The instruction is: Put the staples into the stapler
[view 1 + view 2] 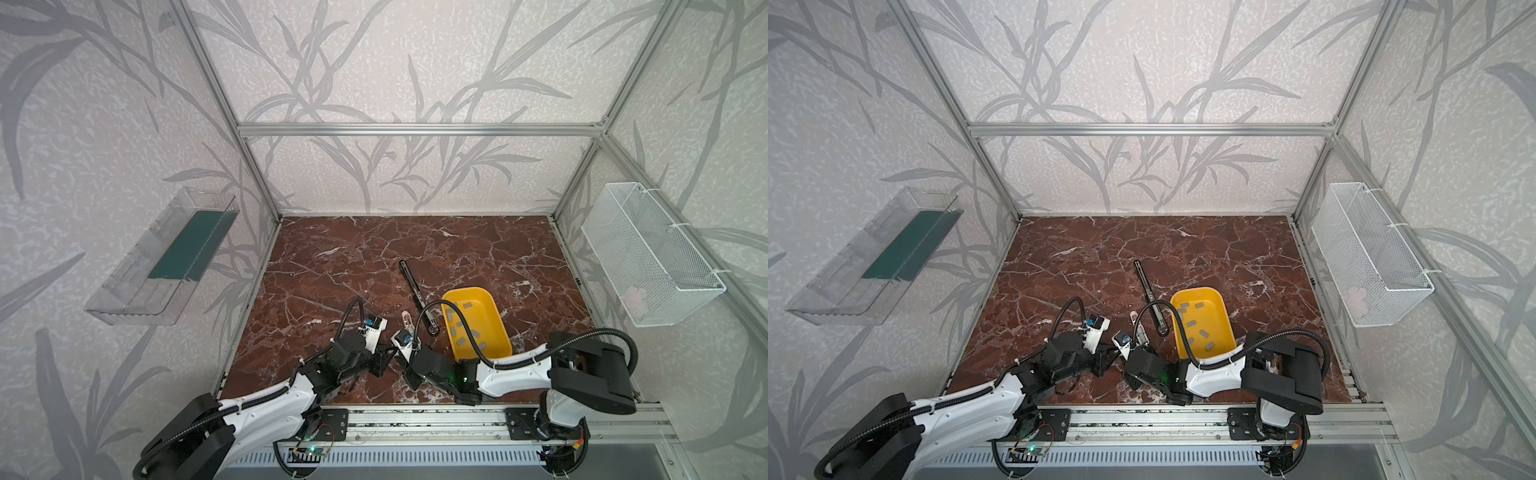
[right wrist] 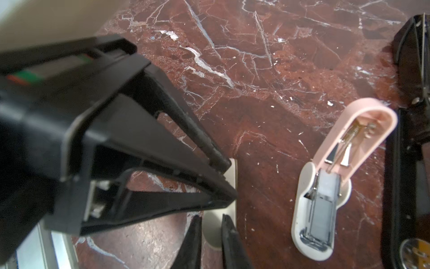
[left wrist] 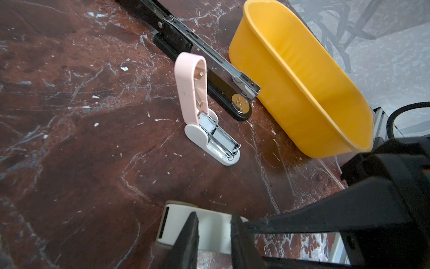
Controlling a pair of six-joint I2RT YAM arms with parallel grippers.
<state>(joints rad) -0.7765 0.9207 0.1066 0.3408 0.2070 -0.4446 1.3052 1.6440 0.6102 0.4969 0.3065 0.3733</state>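
Both grippers hold one small white stapler [image 3: 176, 223] low over the near middle of the table. My left gripper [image 3: 214, 216] is shut across its body. My right gripper [image 2: 211, 217] is shut on its rounded end [image 2: 213, 235], and the left gripper [image 2: 229, 181] clamps the other end in that view. In both top views the wrists hide this stapler. The staples [image 1: 461, 328] are grey strips lying in a yellow bin [image 1: 469, 291] on the right. A pink-and-white stapler [image 3: 193, 97] stands just beyond, with its pink lid swung up and its metal channel [image 2: 325, 202] exposed.
A long black stapler [image 1: 415, 295] lies opened out between the pink stapler and the yellow bin [image 3: 302, 93], just clear of the bin's left side. A clear shelf [image 1: 166, 257] hangs on the left wall and a white mesh basket [image 1: 648, 253] on the right wall.
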